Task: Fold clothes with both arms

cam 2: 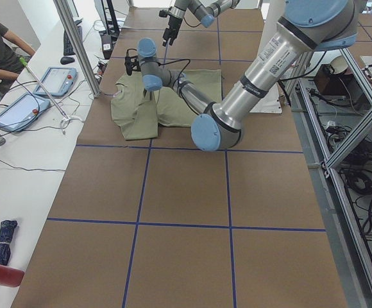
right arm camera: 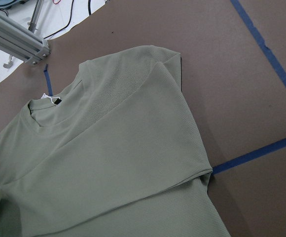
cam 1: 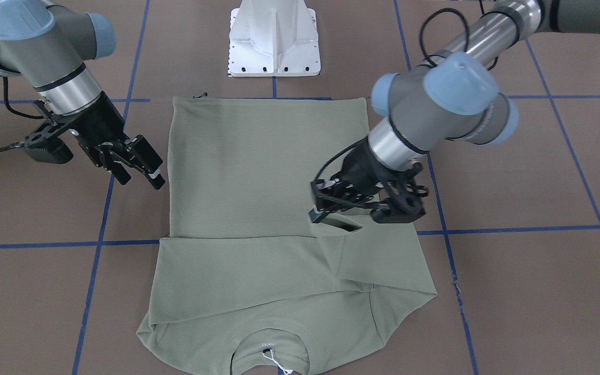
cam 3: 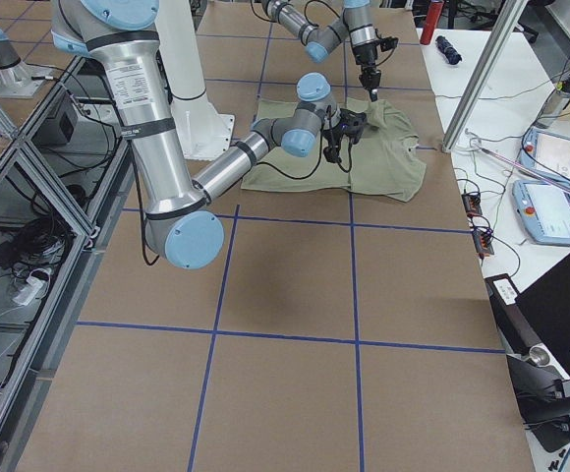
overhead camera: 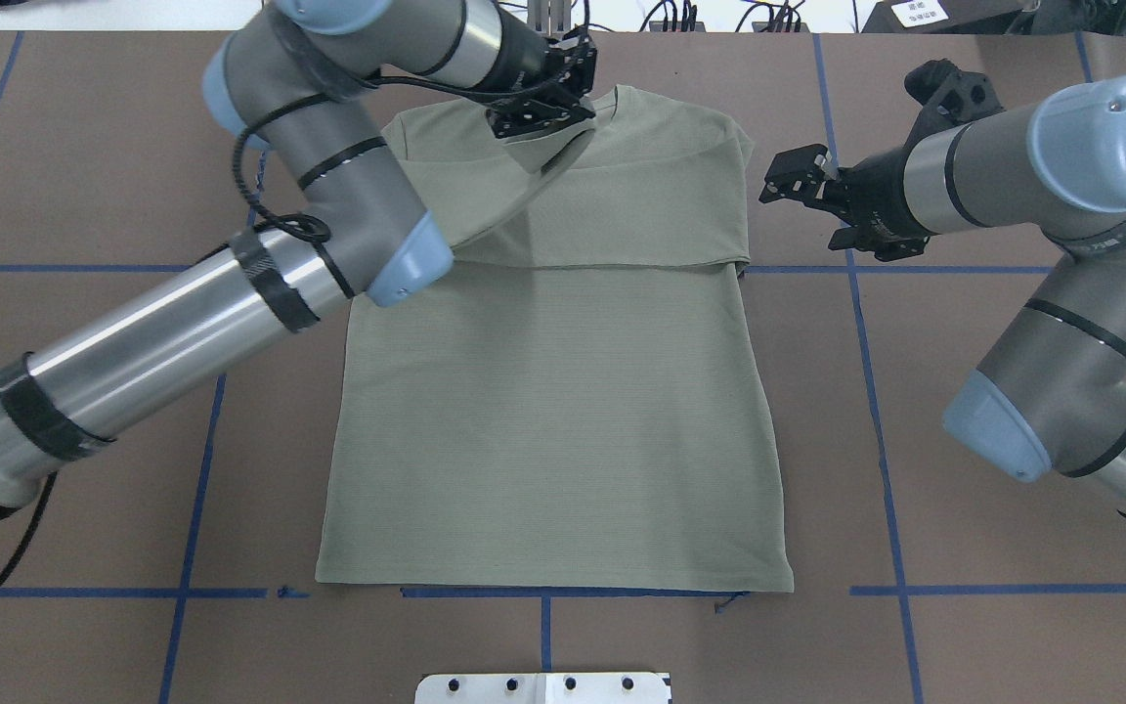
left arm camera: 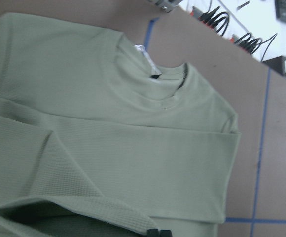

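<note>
**Left arm holds a sleeve aloft over a green shirt spread for folding**

The knit shirt [overhead camera: 553, 411] lies flat at the centre of the table [overhead camera: 993, 626], collar [left arm camera: 153, 91] away from the robot, one sleeve laid across the chest. Seen from overhead, the left gripper [overhead camera: 548, 119] sits at 12 o'clock over the shirt, clamped on the other sleeve's [cam 1: 357, 260] cuff, arm stretched far forward and wrist tipped down. The right gripper [overhead camera: 783, 181] hovers off the cloth at 2 o'clock, jaws parted and empty. The fabric looks soft, light and limp, likely to sag from any pinch; cuffs, hem and shoulder seams seem the surest holds.
</note>
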Controlling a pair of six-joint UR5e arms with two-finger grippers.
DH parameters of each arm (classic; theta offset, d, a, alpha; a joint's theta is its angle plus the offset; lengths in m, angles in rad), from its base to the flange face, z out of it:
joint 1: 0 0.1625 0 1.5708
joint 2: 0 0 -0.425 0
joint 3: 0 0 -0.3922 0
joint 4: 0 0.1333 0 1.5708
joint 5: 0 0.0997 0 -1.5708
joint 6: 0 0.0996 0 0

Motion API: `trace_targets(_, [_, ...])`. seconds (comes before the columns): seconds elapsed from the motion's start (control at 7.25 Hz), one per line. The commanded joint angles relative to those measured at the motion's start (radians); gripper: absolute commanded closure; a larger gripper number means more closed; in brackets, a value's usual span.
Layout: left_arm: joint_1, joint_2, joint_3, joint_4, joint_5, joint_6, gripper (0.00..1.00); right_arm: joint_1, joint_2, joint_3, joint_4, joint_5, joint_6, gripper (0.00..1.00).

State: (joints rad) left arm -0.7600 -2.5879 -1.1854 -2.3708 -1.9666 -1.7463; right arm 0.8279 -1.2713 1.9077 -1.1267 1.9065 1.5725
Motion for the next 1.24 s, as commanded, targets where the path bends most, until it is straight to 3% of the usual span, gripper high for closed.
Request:
trace_targets(0.0, [0.152,-0.104,0.111,-0.071,0.243,-0.087,1.00,0.013,-0.008,0.034,-0.042,0.000,0.001,0.00])
trace_targets(0.55, [0.244,-0.103,0.233,-0.192,0.348,-0.085,1.00,0.037,-0.042,0.063,-0.065,0.000,0.000,0.00])
trace_targets(0.69, [0.264,-0.112,0.251,-0.209,0.369,-0.085,0.51,0.037,-0.049,0.063,-0.065,0.000,0.000,0.00])
trace_targets(0.83, [0.278,-0.127,0.254,-0.208,0.371,-0.084,0.13,0.037,-0.059,0.068,-0.065,-0.001,0.000,0.00])
trace_targets(1.1, [0.275,-0.107,0.213,-0.205,0.373,-0.068,0.13,0.036,-0.091,0.083,-0.061,-0.015,0.001,0.00])
